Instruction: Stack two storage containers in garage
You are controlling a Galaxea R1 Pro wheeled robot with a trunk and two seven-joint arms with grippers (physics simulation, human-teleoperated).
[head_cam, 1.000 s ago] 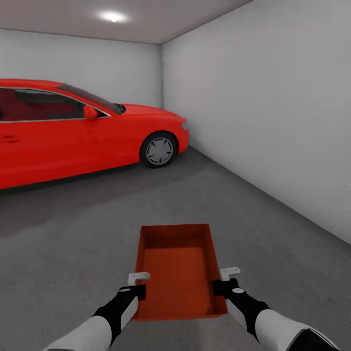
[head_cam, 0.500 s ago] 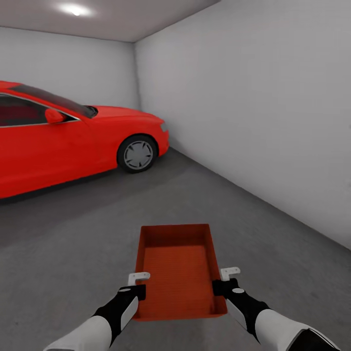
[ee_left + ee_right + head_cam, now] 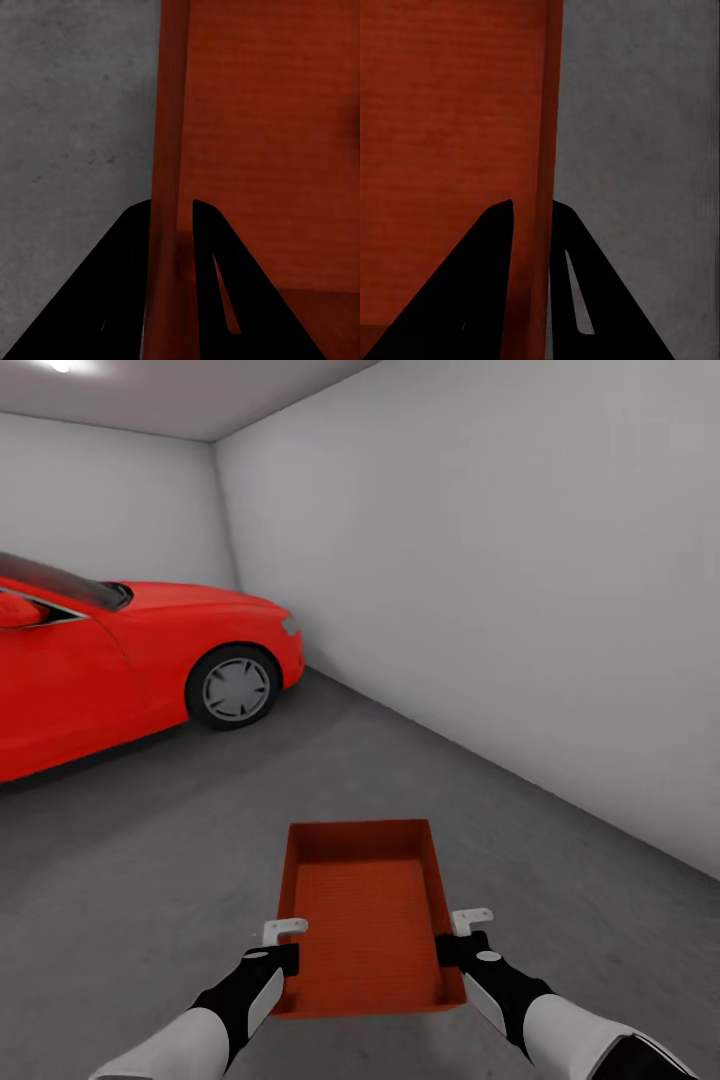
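Note:
I hold one orange-red storage container [image 3: 365, 915] level in front of me, above the dark grey concrete floor [image 3: 150, 860] of the garage. My left gripper [image 3: 284, 945] is shut on the container's left wall [image 3: 171, 150], one finger on each side of it. My right gripper [image 3: 455, 938] is shut on the right wall [image 3: 546, 135] in the same way. The container [image 3: 270, 135] is empty inside. The second container is out of view.
A red car [image 3: 110, 660] stands at the left, its front wheel [image 3: 233, 688] facing me. A plain pale grey wall [image 3: 520, 590] runs along the right and meets the back wall at a corner. Open concrete lies ahead between car and wall.
The whole view has swung to the right: the car and the corner have slid left in the picture. The container and both grippers keep the same place in front of me.

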